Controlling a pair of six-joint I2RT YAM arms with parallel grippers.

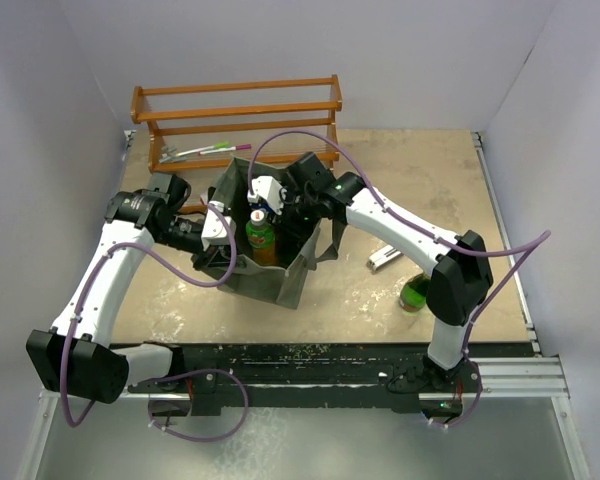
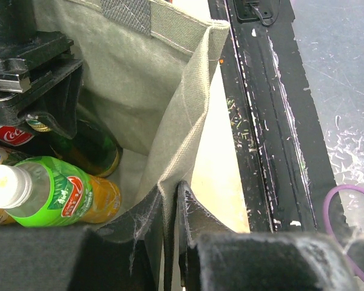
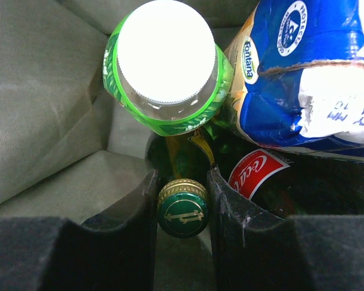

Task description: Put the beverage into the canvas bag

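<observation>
The grey-green canvas bag (image 1: pixel 280 285) stands open at mid-table. My right gripper (image 1: pixel 272 200) reaches down into it, shut on the gold-and-green cap of a dark green glass bottle (image 3: pixel 182 208), which stands upright inside the bag (image 3: pixel 42 91). My right gripper's (image 3: pixel 182 177) fingers sit on either side of the cap. An orange drink bottle with a white cap (image 3: pixel 167 51) (image 1: pixel 262 235), a Coca-Cola bottle (image 3: pixel 255 173) and a blue pack (image 3: pixel 309 66) are also in the bag. My left gripper (image 1: pixel 218 230) (image 2: pixel 171 191) is shut on the bag's front wall, holding it open.
A second green bottle (image 1: pixel 415 293) stands on the table at the right, by my right arm. A small white object (image 1: pixel 385 258) lies near it. A wooden rack (image 1: pixel 238 112) with pens stands behind the bag. White walls enclose the table.
</observation>
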